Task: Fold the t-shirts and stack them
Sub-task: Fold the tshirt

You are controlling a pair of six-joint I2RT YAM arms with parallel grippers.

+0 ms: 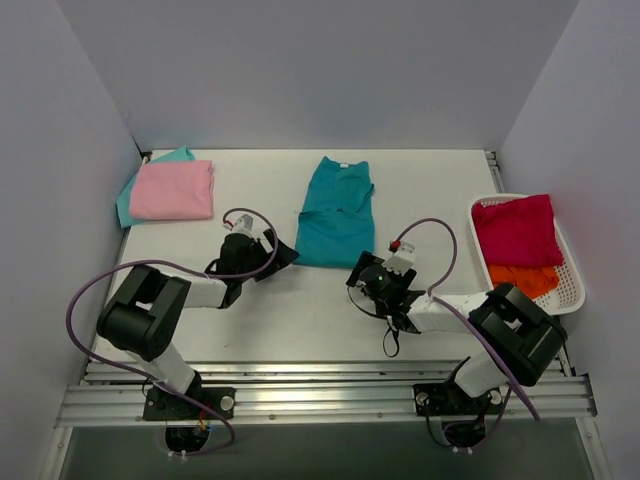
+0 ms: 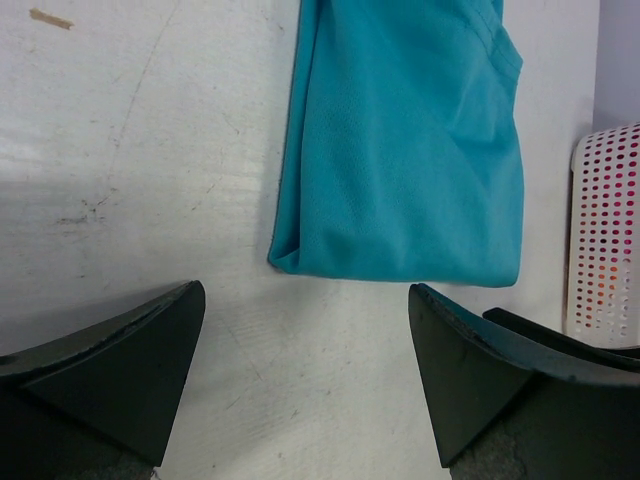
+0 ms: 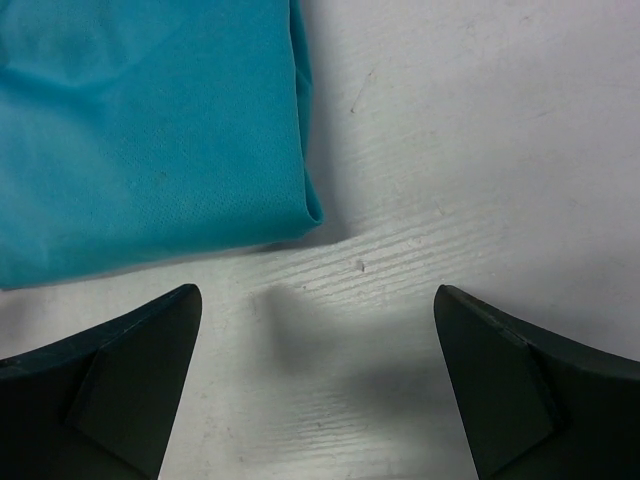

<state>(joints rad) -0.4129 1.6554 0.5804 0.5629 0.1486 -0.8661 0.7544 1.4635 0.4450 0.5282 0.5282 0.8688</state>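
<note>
1. At the upper left of the top view, a folded pink t-shirt (image 1: 172, 190) lies on the white surface (image 1: 300, 320). It rests on a light mint-teal t-shirt (image 1: 176, 155), which shows only along the far edge and the left side.
2. Right of that pile, the left arm (image 1: 160, 305) reaches from the lower left toward the middle of the frame. Its jaws stand wide apart and hold nothing. They sit just left of the lower left corner of the teal shirt, apart from the cloth. In the left wrist view, bare surface fills the gap between the two dark tips, and the cloth's folded corner lies above that gap.
3. In the upper middle of the top view lies the large teal t-shirt (image 1: 337, 212), folded into a narrow upright strip with its collar at the top end. It lies flat and nothing grips it.
4. Right of the strip, the right arm (image 1: 500, 325) comes in from the lower right. Its jaws are also spread wide and empty, near the shirt's lower right corner. The right wrist view shows that corner at upper left, clear of both tips.
5. At the right edge sits a white perforated basket (image 1: 572, 290). It holds a crimson t-shirt (image 1: 515, 230) in its upper part and an orange t-shirt (image 1: 525, 278) below it.
</note>
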